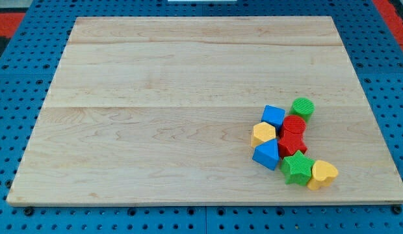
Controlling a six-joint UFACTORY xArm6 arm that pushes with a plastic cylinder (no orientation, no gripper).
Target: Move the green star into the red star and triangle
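Note:
The green star (296, 167) lies at the view's lower right, in a tight cluster of blocks. The red star (292, 142) sits just above it, touching it. The blue triangle (267, 155) sits to the green star's left and below the red star's left side. A red round block (294, 124) is above the red star. My tip and the rod do not show in this view.
A green round block (303, 107), a blue cube (273, 116), a yellow hexagon-like block (263, 133) and a yellow heart (322, 174) belong to the same cluster. The wooden board (156, 97) lies on a blue pegboard; its bottom edge is close below the cluster.

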